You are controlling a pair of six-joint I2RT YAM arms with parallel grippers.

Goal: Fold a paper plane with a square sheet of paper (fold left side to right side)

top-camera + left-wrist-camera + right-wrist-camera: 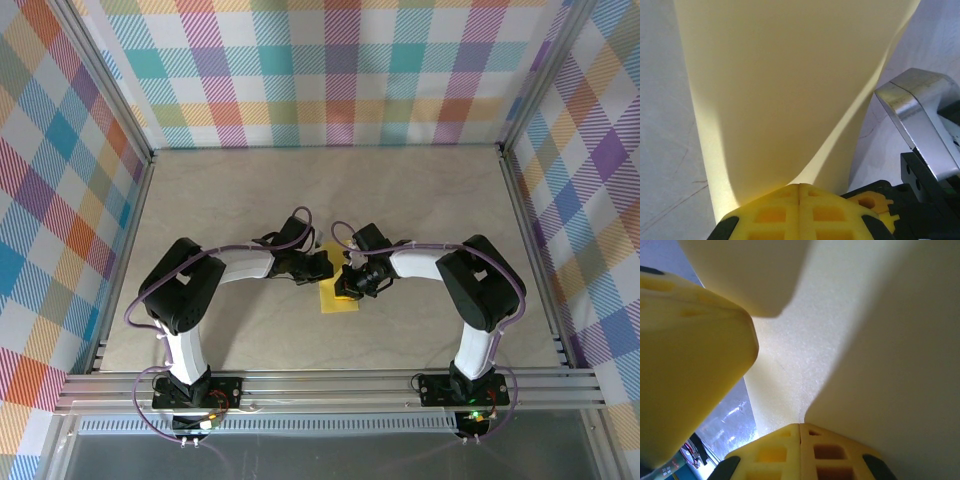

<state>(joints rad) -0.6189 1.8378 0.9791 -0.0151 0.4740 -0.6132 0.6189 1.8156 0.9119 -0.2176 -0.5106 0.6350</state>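
You've got the square sheet of paper [338,298] around the middle of the table [250,190], right where both wrists meet. It's plain bright yellow and smooth, with one soft bend running up it in the left wrist view. Your left gripper [799,188] is clamped on its edge, and the right gripper [800,426] is pinching it too.

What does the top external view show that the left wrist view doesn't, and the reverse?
Top external: left gripper and right gripper meeting at the square sheet of paper, plaid walls around. Left wrist: close up, yellow fingertips shut on the sheet's edge, the paper curving away, a silver metal block alongside. Both: the yellow sheet and pale table.
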